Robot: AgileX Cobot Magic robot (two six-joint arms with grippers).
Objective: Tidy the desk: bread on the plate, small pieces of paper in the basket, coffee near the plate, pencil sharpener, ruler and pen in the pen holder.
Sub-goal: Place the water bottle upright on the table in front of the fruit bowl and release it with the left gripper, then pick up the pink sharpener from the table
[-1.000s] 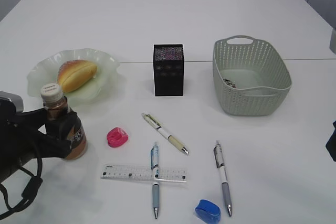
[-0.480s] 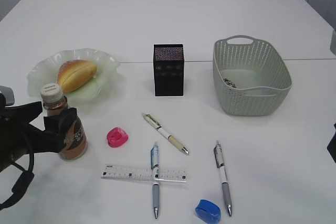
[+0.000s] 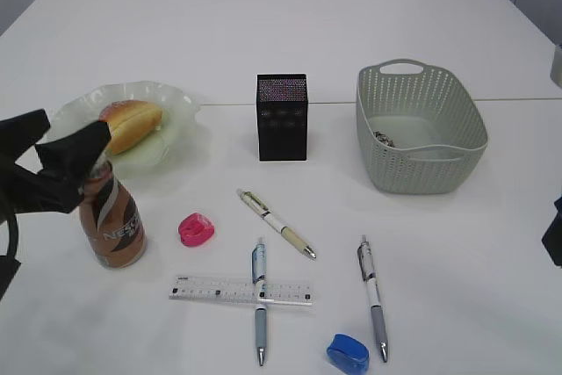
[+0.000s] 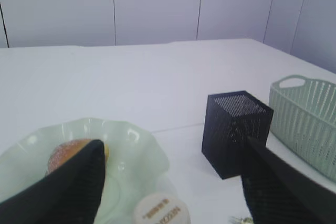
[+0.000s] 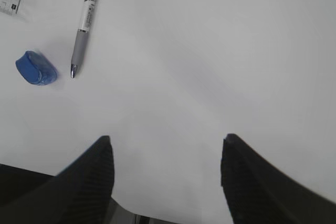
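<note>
The brown coffee (image 3: 111,226) bottle stands upright on the desk (image 3: 457,243), just in front of the plate (image 3: 171,101), which holds the bread (image 3: 132,122). My left gripper (image 3: 74,126) is open above the bottle's cap (image 4: 161,211), touching nothing. A pink pencil sharpener (image 3: 196,229), the clear ruler (image 3: 219,289) and three pens (image 3: 277,223) (image 3: 260,305) (image 3: 372,296) lie in front of the black pen holder (image 3: 282,117). A blue sharpener (image 5: 35,68) lies near the front edge. My right gripper (image 5: 167,139) hangs open over bare desk.
The pale green basket (image 3: 421,160) stands at the right, with a small piece of paper (image 3: 384,138) inside. One pen lies across the ruler. In the exterior view the right arm (image 3: 554,234) shows only at the right edge.
My left gripper has let go of the coffee bottle, opened and risen above its cap. The bottle stays upright by the plate. The right arm has not moved.
</note>
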